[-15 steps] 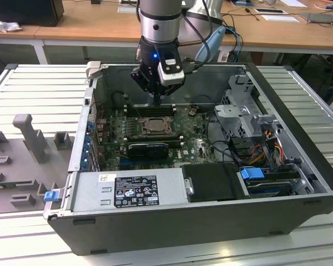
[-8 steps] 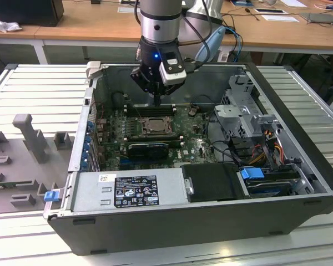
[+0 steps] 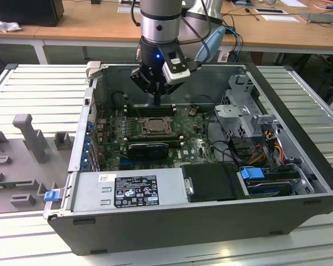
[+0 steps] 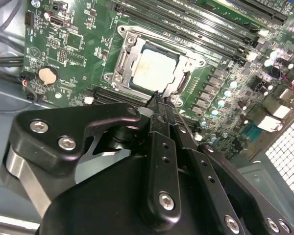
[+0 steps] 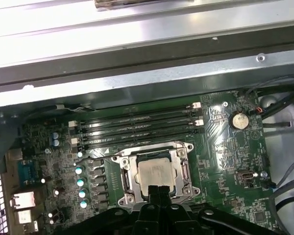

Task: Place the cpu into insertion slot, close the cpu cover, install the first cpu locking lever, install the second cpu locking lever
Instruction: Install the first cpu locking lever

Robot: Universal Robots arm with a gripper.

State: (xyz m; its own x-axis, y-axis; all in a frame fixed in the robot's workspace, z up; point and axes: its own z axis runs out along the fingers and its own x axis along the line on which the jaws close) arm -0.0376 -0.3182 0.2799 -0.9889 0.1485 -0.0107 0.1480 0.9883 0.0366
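Cpu (image 4: 154,70): seated flat in the insertion slot (image 3: 155,126), pale face up, on the green motherboard (image 4: 78,44) inside the open computer case (image 3: 299,166). The cpu cover (image 4: 188,62) lies down over it, and the chip face shows through the cover's window in both wrist views. A thin metal lever rod (image 5: 137,150) runs along the socket side nearest the memory slots (image 5: 137,128). I cannot tell whether it is latched.

Gripper (image 4: 159,99): fingers drawn together, no gap between the tips. In both wrist views the tips overlap the socket's edge. Contact with the cover rim cannot be confirmed.

The exterior view gives the wider layout. The arm comes straight down into the case, with the gripper (image 3: 157,101) over the board by the socket. A black ribbed heatsink (image 3: 149,148) lies just in front of the socket. The power supply (image 3: 127,191) sits along the near wall. The drive cage (image 3: 247,108) and cable bundle (image 3: 266,145) are at the exterior view's right.

The first wrist view shows the cpu (image 5: 157,175) and gripper tips (image 5: 157,188). It also shows a coin cell battery (image 5: 239,120) well apart from the socket, a row of blue-topped capacitors (image 5: 80,182) beside it, and the grey case wall (image 5: 137,63) beyond the memory slots.

In the second wrist view, the gripper's black linkage (image 4: 88,127) blocks the board on the socket's near side.
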